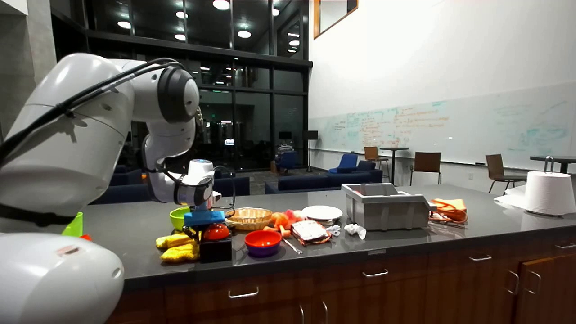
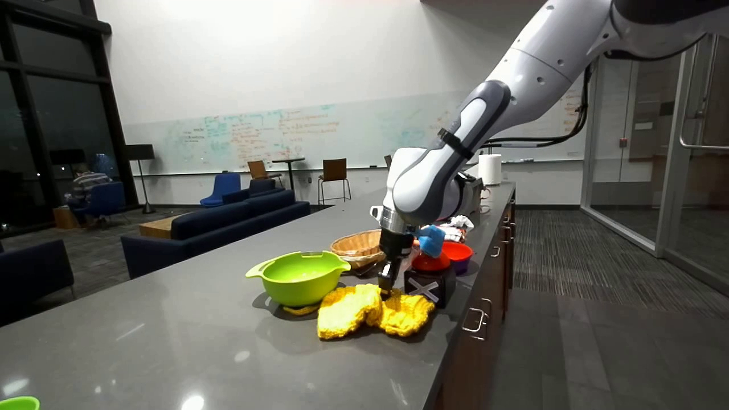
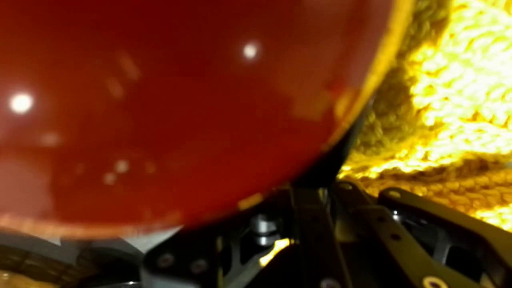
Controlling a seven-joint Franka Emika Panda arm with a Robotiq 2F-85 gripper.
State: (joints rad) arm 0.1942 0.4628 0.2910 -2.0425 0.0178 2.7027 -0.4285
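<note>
one yellow knit heap [image 2: 370, 312] on the counter [image 2: 188, 336], near its edge; shows two lobes, can't say if they're one piece. tool [image 2: 386, 291] points down at it, tips about at its top edge, right beside the black box [image 1: 217, 250]; contact looks likely, not confirmed. box carries a red dome [image 1: 216, 231], and that fills most of the wrist view. tool state: nearly closed. linkage runs in close, but dome edge and shadow hide the tips, so no call on whether it's clamped on yarn.

handling: heap and box sit close together, so i'd go slow and mostly vertical in there. drift toward the box probably clips the dome. don't trust the wrist view for tip position. knit should be soft and give easily, so light contact won't show much; watch the folds for movement. loose loops could snag the linkage. green bowl [image 2: 302, 291] is just beside the heap, with a yellow strip [image 2: 300, 311] showing at its foot, so a hard drag might shift it.
</note>
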